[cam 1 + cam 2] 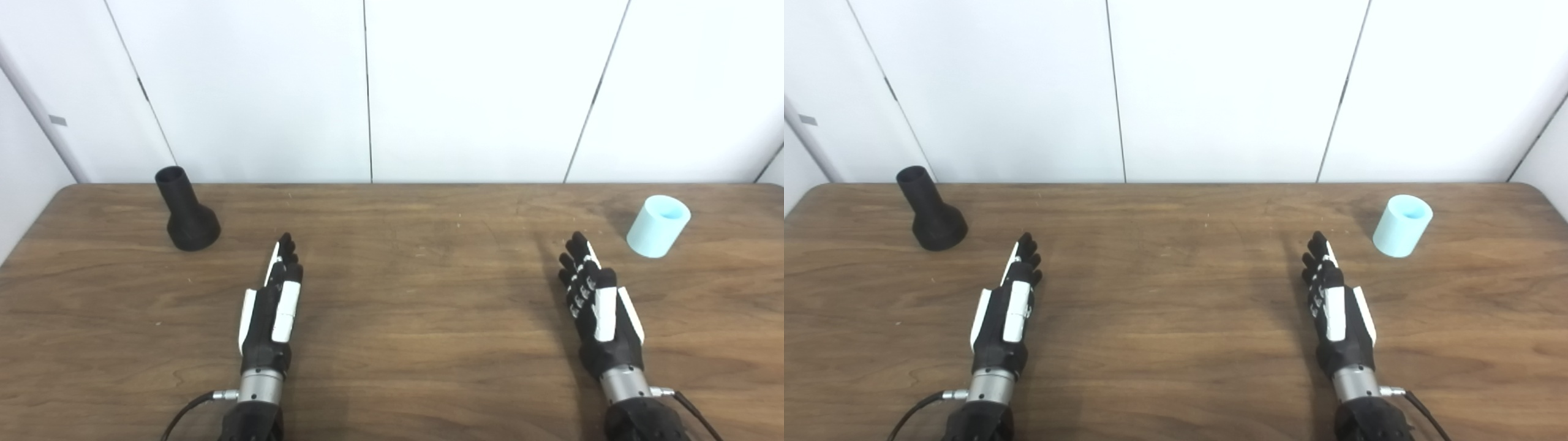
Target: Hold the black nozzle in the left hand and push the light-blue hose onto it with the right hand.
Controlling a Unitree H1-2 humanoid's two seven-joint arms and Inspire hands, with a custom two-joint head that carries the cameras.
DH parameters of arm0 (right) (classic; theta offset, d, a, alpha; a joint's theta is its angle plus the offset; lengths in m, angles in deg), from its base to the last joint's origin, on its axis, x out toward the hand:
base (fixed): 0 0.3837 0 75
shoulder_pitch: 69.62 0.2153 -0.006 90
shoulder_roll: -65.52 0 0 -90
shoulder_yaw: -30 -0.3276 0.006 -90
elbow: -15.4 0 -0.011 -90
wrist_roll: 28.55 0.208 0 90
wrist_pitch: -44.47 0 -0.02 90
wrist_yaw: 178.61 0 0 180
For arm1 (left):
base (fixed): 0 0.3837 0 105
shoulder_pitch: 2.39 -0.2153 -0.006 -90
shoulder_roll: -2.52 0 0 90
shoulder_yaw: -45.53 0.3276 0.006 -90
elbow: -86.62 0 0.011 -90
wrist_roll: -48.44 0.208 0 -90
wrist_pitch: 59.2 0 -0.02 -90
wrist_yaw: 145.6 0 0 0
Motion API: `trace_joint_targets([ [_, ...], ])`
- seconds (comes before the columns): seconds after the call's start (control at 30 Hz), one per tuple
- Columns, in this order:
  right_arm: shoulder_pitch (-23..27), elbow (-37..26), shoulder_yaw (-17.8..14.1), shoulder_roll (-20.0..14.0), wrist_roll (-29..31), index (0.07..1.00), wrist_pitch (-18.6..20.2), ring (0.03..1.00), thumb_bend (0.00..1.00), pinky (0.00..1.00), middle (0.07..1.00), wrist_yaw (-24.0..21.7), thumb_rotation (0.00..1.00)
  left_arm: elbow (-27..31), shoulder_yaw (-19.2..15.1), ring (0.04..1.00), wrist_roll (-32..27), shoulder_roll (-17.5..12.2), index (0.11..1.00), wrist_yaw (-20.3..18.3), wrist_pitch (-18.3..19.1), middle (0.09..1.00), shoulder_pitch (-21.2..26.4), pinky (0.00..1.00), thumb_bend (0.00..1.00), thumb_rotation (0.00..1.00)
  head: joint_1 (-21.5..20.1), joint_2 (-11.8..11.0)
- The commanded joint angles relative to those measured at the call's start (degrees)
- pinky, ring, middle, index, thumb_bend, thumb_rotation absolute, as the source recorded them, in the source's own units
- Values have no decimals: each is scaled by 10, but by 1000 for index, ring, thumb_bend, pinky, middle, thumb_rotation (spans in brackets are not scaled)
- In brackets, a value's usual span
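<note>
Nozzle (pixel 187 211) stands upright, wide end down, near the far left corner of the desk (pixel 416 306). Hose (pixel 658 225) stands near the far right corner, open end up. Left hand (pixel 272 309) and right hand (pixel 600 309) both released, fingers extended, holding nothing, well apart from both parts.

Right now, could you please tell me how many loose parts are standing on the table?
2: the black nozzle stands far left, wide end down; the light-blue hose stands far right. Neither is touched; nothing seems hidden.
</note>
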Motion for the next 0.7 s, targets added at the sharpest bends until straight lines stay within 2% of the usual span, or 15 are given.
trace_joint_targets([
  [0.0, -8, 0, 1, 1, 4, 1000, -2, 1000, 691, 1000, 1000, -4, 1000, -9, 2, 1000, 0, 2, 1000, 2, -12, 1000, -1, 1000, 795, 953, 7, -4],
  [0.2, -8, 28, -7, -11, 11, 1000, -21, 1000, 680, 1000, 1000, -12, 1000, -19, 9, 1000, 8, 12, 1000, 9, -23, 1000, -4, 1000, 794, 952, 44, -34],
  [0.43, -8, 77, -19, -30, 31, 1000, -58, 1000, 665, 1000, 1000, -32, 1000, -57, 24, 1000, 26, 30, 1000, 26, -58, 1000, -4, 1000, 790, 948, 90, -79],
  [0.6, -5, 106, -24, -36, 38, 1000, -81, 1000, 661, 1000, 1000, -41, 1000, -79, 28, 1000, 36, 35, 1000, 36, -81, 1000, -1, 1000, 792, 951, 103, -96],
  [0.67, -4, 119, -25, -39, 40, 1000, -92, 1000, 660, 1000, 1000, -43, 1000, -89, 22, 1000, 36, 29, 1000, 38, -92, 1000, 6, 1000, 797, 953, 107, -105],
])
